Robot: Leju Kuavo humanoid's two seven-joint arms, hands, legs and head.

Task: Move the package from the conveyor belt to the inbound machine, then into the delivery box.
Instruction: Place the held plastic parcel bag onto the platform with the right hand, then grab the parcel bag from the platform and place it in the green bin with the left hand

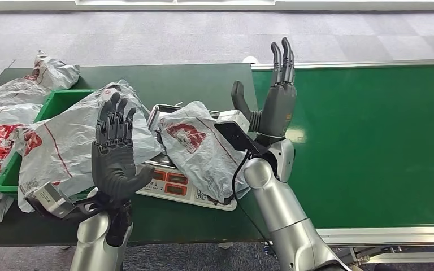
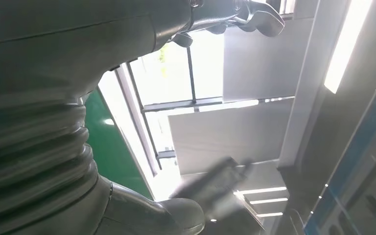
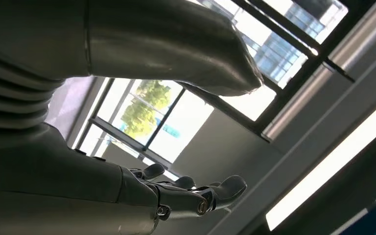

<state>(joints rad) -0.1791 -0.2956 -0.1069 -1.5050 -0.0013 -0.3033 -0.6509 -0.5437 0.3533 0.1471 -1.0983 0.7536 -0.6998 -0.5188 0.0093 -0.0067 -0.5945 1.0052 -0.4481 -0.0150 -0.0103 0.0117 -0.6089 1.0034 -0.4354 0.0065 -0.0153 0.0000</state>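
Note:
A crumpled grey plastic package (image 1: 199,148) with a red logo lies on the inbound machine (image 1: 179,184), a scale with a metal pan and orange-lit front panel. My right hand (image 1: 274,96) is raised upright beside it at the conveyor belt (image 1: 373,141) edge, fingers straight and apart, holding nothing. My left hand (image 1: 113,152) is raised too, palm toward the camera, fingers spread, empty, in front of another grey package (image 1: 70,135) lying over the green delivery box (image 1: 53,104). The left hand (image 2: 54,98) and right hand (image 3: 127,58) also appear in their wrist views, pointed at the ceiling.
More grey packages lie on the dark table at the left (image 1: 0,135) and back left (image 1: 39,79). The green belt surface to the right carries nothing. Grey carpet floor (image 1: 203,34) lies beyond the table.

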